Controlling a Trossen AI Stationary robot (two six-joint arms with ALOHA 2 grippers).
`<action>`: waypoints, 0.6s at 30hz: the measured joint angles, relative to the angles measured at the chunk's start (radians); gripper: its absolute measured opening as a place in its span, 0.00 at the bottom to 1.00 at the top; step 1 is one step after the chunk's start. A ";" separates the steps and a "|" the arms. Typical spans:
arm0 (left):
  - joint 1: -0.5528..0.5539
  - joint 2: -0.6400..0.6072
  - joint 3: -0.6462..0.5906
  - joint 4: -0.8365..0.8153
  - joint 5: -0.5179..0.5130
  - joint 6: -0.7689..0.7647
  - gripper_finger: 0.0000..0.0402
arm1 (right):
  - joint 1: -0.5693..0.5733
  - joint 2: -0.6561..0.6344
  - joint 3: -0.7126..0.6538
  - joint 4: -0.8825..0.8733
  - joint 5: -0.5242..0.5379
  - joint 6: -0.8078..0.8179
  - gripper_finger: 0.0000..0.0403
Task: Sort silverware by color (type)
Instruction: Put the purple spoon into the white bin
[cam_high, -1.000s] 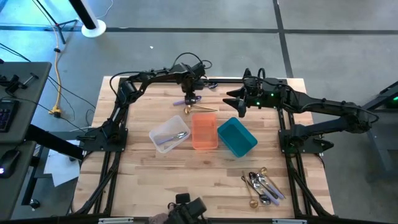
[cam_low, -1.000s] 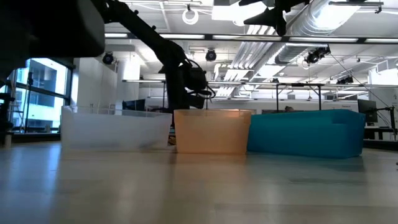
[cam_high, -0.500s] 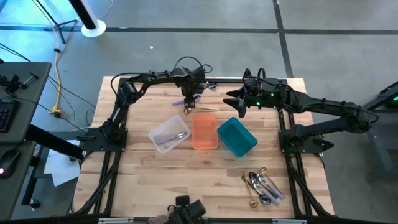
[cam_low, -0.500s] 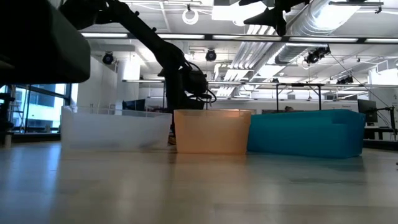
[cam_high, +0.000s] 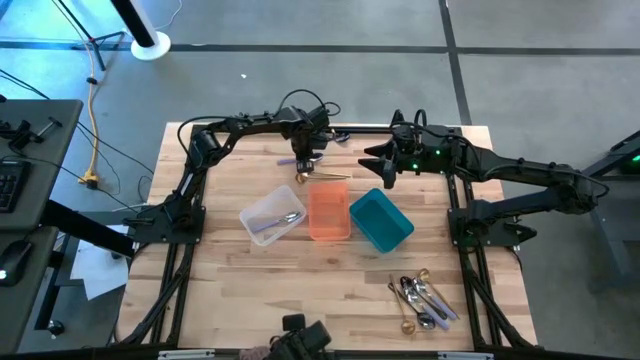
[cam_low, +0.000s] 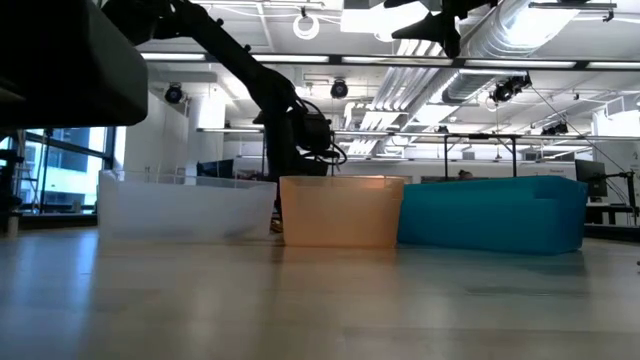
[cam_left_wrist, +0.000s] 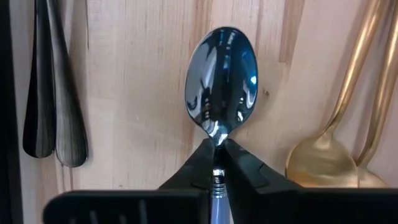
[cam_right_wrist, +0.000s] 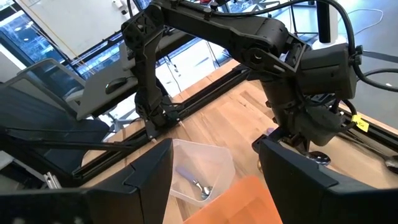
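My left gripper (cam_high: 302, 166) is down at the table's far middle, shut on a shiny silver spoon (cam_left_wrist: 221, 78). Beside that spoon, two gold spoons (cam_left_wrist: 320, 163) and two black pieces (cam_left_wrist: 53, 93) lie flat on the wood. More silverware lies in a pile (cam_high: 422, 298) at the near right. One silver spoon (cam_high: 287, 218) lies in the clear bin (cam_high: 262, 208). My right gripper (cam_right_wrist: 214, 186) hangs open above the far right, holding nothing. My left gripper pinches the spoon's neck (cam_left_wrist: 216, 133), just behind the bowl, between its two fingertips (cam_left_wrist: 200, 157). The fingers point down from above, one on each side of the neck. The bowl faces up and lies just over the wood; whether it rests there I cannot tell.
Three bins stand in a row mid-table: the clear one, an orange one (cam_high: 329, 211) and a teal one (cam_high: 381, 220). Bare wood lies along the near left. Black frame rails (cam_high: 178, 205) run along both sides of the table.
My left gripper has sunk a little toward the silverware at the table's far edge. My right arm has kept still.
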 joint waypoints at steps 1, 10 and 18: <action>0.000 0.000 0.000 0.000 0.000 -0.001 0.04 | 0.000 0.000 0.000 0.000 0.000 0.000 0.55; -0.001 0.000 0.000 -0.002 0.000 -0.018 0.01 | 0.000 0.000 0.000 -0.001 -0.002 -0.007 0.55; 0.001 -0.023 -0.004 -0.017 0.003 -0.010 0.00 | 0.000 0.000 0.000 -0.017 -0.006 -0.010 0.55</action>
